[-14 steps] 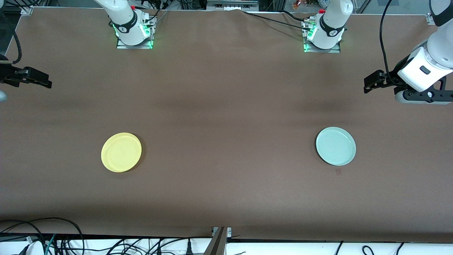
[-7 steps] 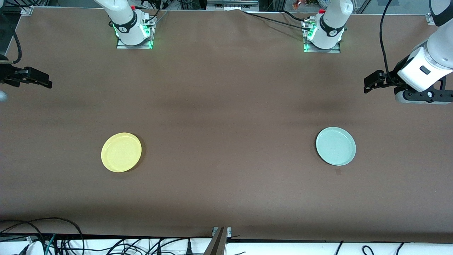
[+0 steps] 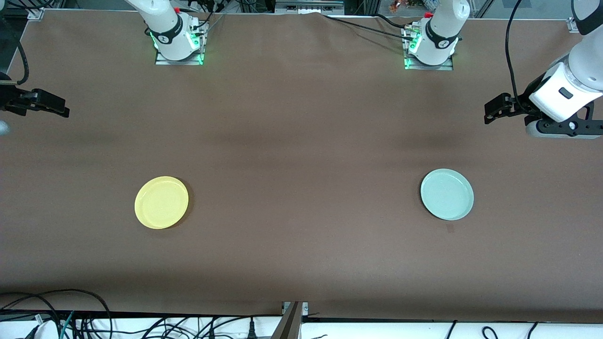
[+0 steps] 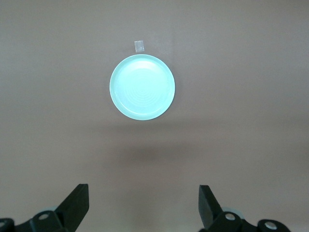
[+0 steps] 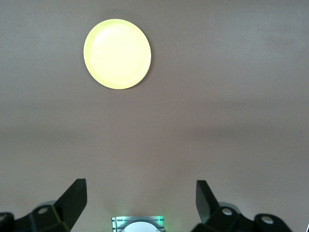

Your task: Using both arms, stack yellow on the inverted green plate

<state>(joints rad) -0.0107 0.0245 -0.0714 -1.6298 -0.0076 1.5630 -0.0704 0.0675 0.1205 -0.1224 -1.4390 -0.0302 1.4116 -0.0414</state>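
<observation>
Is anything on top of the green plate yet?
No. The green plate lies rim up and bare on the table; the yellow plate sits apart toward the right arm's end. Its underside is hidden.

Yellow plate (image 3: 161,202), mint-green plate (image 3: 446,194), brown table (image 3: 301,141)

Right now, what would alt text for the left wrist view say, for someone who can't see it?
A green plate lies rim up on a brown table, with a small bit of tape at its edge. The left pincer hangs open above the table, empty.
</observation>
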